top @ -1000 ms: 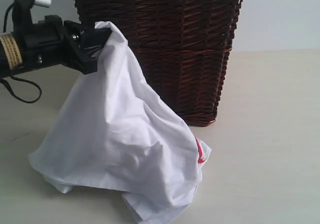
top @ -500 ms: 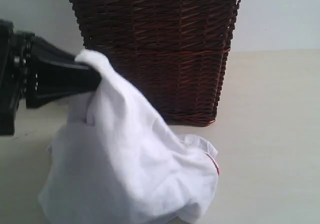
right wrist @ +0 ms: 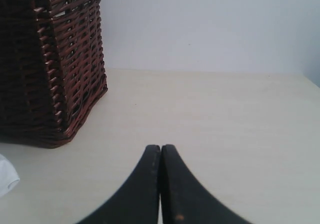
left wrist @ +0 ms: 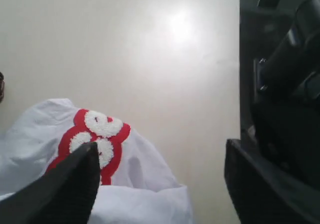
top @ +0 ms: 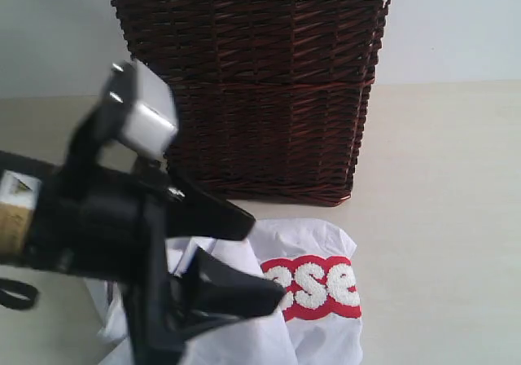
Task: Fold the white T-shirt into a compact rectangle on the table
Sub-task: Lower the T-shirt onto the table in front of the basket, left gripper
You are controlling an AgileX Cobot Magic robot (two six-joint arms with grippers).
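Folding looks not yet begun: the white T-shirt (top: 313,255) lies in a rumpled heap on the table (top: 440,178) just in front of the wicker basket (top: 252,96), its red band and fluffy letters facing up, with no neat edge showing. The left pincer (top: 267,259) hovers over the heap, spread and holding nothing, while the right pincer (right wrist: 160,147) is pressed together and empty above the table beside the basket. Spreading the shirt flat and every fold appear to be left.

The right claw (right wrist: 160,149), closed tight, hangs over the table (right wrist: 240,119) near the dark wicker basket (right wrist: 50,64).
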